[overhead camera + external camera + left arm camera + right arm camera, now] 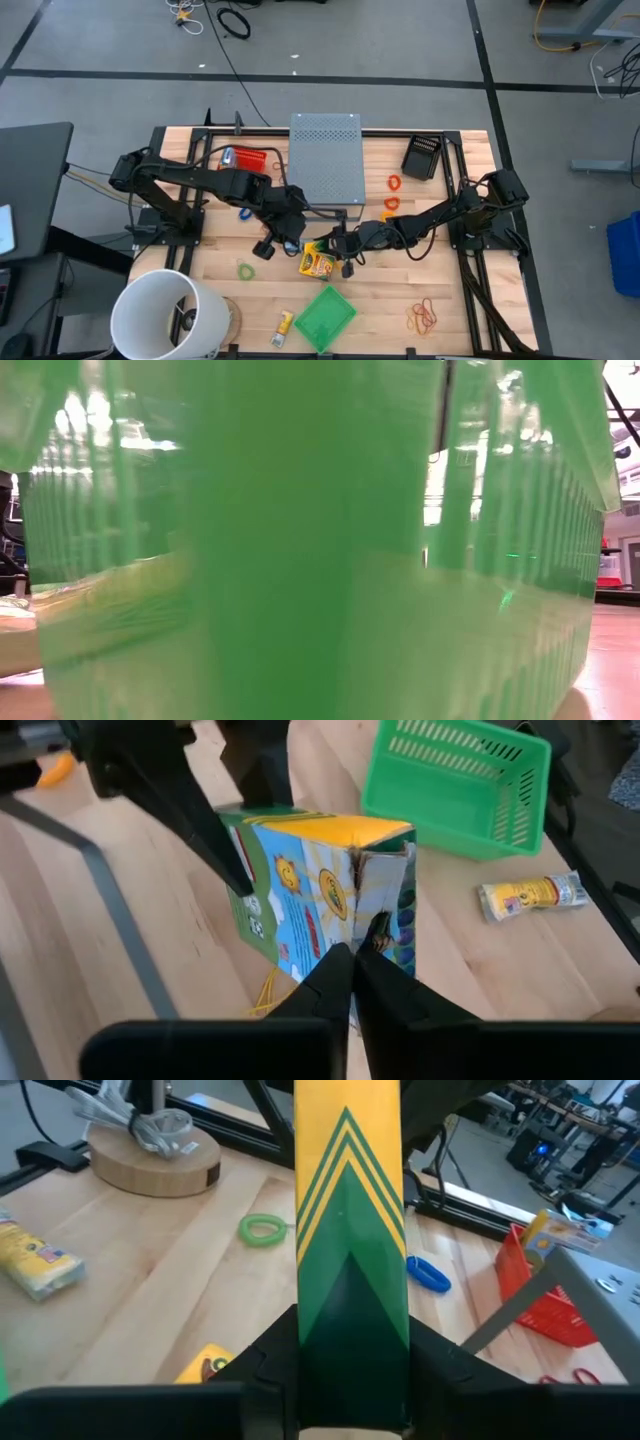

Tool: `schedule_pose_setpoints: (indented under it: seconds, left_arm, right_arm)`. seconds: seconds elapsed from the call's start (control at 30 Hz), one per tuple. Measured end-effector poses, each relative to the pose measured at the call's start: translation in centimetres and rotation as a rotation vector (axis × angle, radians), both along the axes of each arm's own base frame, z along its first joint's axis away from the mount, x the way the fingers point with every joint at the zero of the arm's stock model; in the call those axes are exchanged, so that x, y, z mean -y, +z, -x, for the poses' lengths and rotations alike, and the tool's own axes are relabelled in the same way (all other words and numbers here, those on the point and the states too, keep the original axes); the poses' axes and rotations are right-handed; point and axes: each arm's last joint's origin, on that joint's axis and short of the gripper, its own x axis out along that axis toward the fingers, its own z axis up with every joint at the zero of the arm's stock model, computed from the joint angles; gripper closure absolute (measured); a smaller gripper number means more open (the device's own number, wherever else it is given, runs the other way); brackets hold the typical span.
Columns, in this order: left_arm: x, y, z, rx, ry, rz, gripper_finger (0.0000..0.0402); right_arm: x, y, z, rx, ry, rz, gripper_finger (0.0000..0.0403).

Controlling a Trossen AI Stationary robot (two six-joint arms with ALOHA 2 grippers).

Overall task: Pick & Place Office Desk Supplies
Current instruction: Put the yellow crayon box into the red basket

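Observation:
A yellow and green crayon box (318,263) is at the table's middle, between my two grippers. My left gripper (292,240) comes from the left and is shut at the box's torn end flap (375,932). My right gripper (343,252) comes from the right, its fingers on either side of the box (350,1230). Loose rubber bands lie about: green (246,270), blue (245,213), orange (392,183) and a red-orange bunch (425,316). A small yellow packet (284,322) lies near the front edge. My left gripper pinches the edge of the box's end flap (372,942) between its two fingertips (335,982), slanting down from the table's left. The box stands tilted on edge; I cannot tell whether its bottom rests on the table. My right gripper has the box's two broad faces between its fingers (268,1352), with the narrow chevron side (350,1300) facing the wrist. The fingers come nearly level from the table's right. In the left wrist view one of its fingers (205,825) lies along the printed face.
A green basket (325,318) stands at the front and fills the low view (320,540). A white bucket (165,315) is at the front left, with a grey perforated box (327,155) at the back centre, a red basket (250,160) left of it and a black tray (423,157) at the back right.

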Motion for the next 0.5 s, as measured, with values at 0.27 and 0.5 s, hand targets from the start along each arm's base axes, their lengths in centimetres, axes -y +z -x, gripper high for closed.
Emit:
schedule_pose_setpoints:
  seconds: [0.27,0.5]
  left_arm:
    - [0.0,0.9,-0.4,0.107,-0.017,-0.02,0.0323]
    - [-0.3,4.1,0.8,0.307,-0.018,-0.057,0.0294]
  right_arm:
    - [0.0,0.0,0.0,0.0,-0.008,0.002,0.0295]
    - [0.1,0.8,-0.2,0.063,-0.024,-0.016,0.0295]
